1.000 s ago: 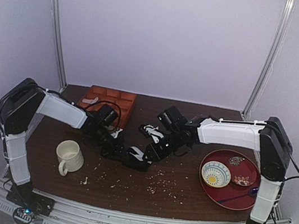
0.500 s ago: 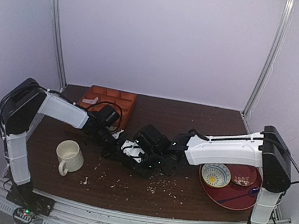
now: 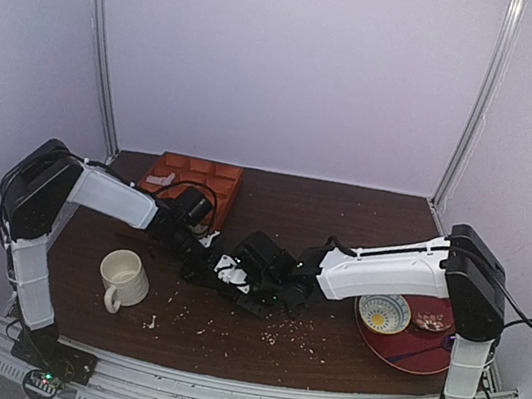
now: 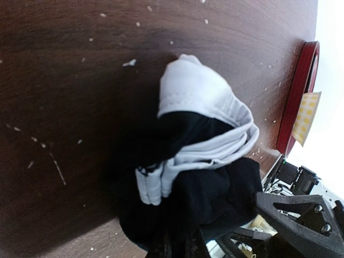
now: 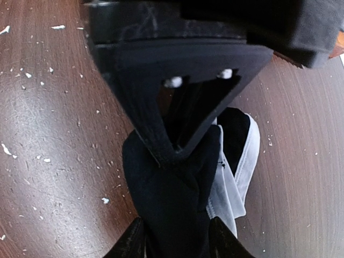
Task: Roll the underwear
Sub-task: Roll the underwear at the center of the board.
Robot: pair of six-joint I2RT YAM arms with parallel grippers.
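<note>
The underwear [image 3: 232,271] is a bunched black bundle with white edging, lying mid-table between both grippers. In the left wrist view the underwear [image 4: 207,105] shows its white folds on top, and my left gripper [image 4: 180,250] is shut on the black fabric at the bottom edge. From the right wrist view, that left gripper [image 5: 174,148] pinches the far end of the underwear [image 5: 172,199]. My right gripper [image 5: 177,244] is open, its two fingers straddling the near end of the black fabric. Seen from above, my left gripper [image 3: 201,258] and right gripper [image 3: 251,280] nearly meet over the bundle.
A cream mug [image 3: 122,278] stands at the front left. An orange-brown compartment tray [image 3: 193,180] sits at the back. A red plate [image 3: 422,364] on the right carries a patterned bowl [image 3: 383,309]. Crumbs [image 3: 275,335] are scattered across the dark wooden table.
My right arm has swung left and down onto the bundle, and its jaws have widened. The white edging stayed in about the same spot. The left gripper has stayed shut in place.
</note>
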